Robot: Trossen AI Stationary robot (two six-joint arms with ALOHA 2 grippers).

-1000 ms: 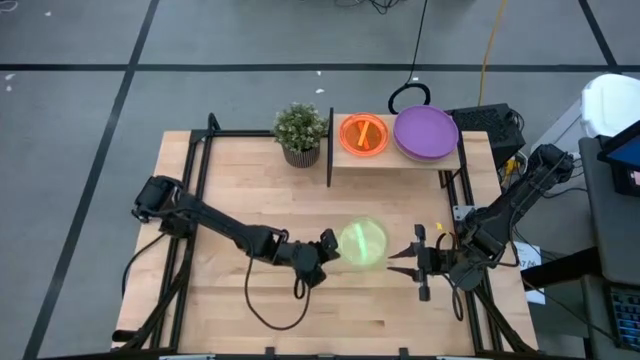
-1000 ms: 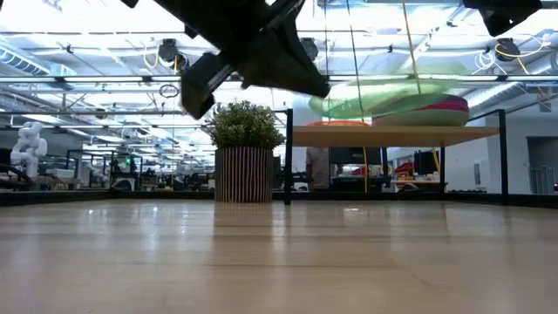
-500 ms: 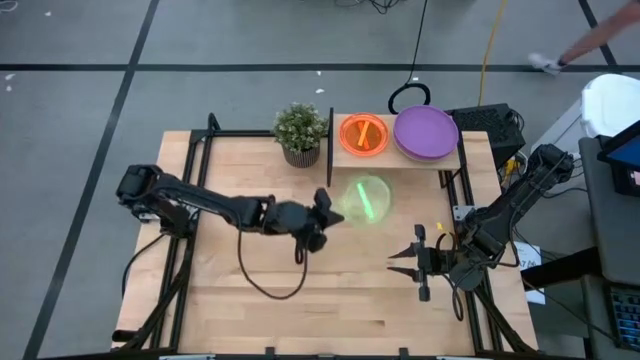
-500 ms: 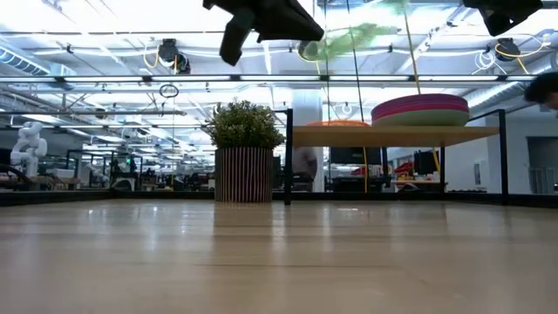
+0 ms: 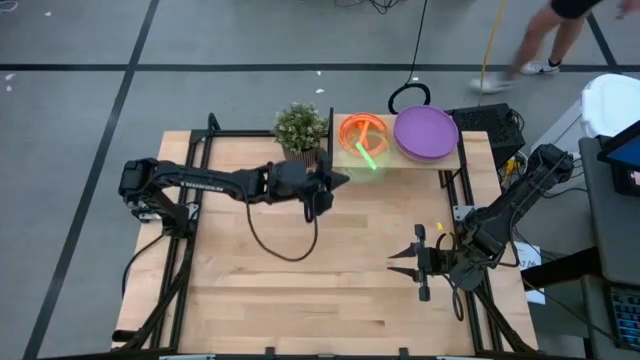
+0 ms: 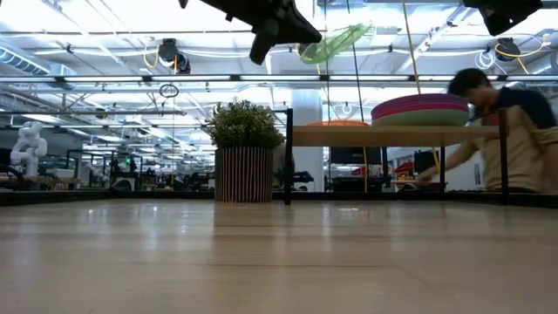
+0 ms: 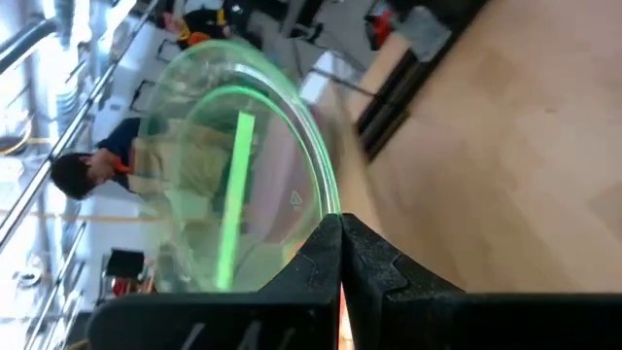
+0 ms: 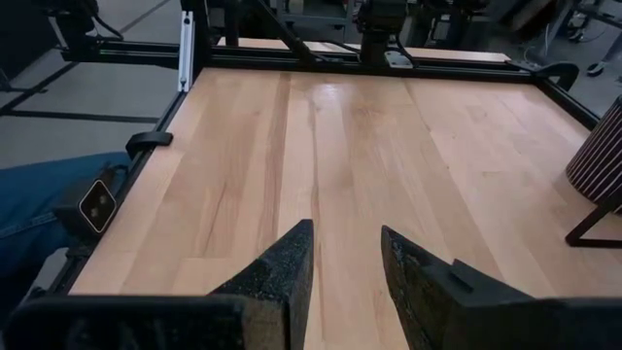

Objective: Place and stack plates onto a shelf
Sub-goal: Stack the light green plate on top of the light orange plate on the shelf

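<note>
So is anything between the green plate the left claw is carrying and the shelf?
Yes, the orange plate. The left claw holds the lime green plate tilted in the air above the orange plate on the shelf.

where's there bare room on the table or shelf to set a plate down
The tabletop is bare between the left arm's cable and the right gripper, and along the near edge. The shelf is crowded: the orange plate and purple stack fill it, with the left gripper holding the green plate over the orange one.
</note>
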